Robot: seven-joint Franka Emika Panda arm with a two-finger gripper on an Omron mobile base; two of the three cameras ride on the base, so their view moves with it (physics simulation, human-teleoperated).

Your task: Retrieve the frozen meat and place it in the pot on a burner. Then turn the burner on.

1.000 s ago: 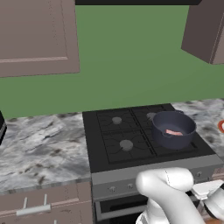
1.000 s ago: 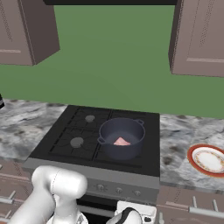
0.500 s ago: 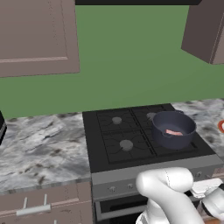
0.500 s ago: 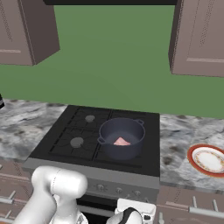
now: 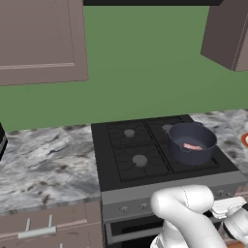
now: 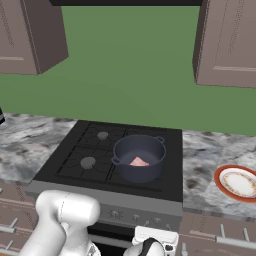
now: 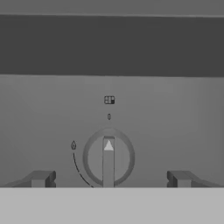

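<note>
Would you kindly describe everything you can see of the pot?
The pot is round, deep and dark blue-grey, metal by its look, with two small side handles. It stands upright on the grate over the stove's front right burner. The pinkish meat lies flat on its bottom. Nothing else touches it.

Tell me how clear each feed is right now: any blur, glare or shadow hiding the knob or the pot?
Hand view: soft and grey, yet the knob reads between the open end effector tips. Left base view: sharp, flat light, no glare on the pot. Right base view: likewise clear, the meat visible inside.
</note>
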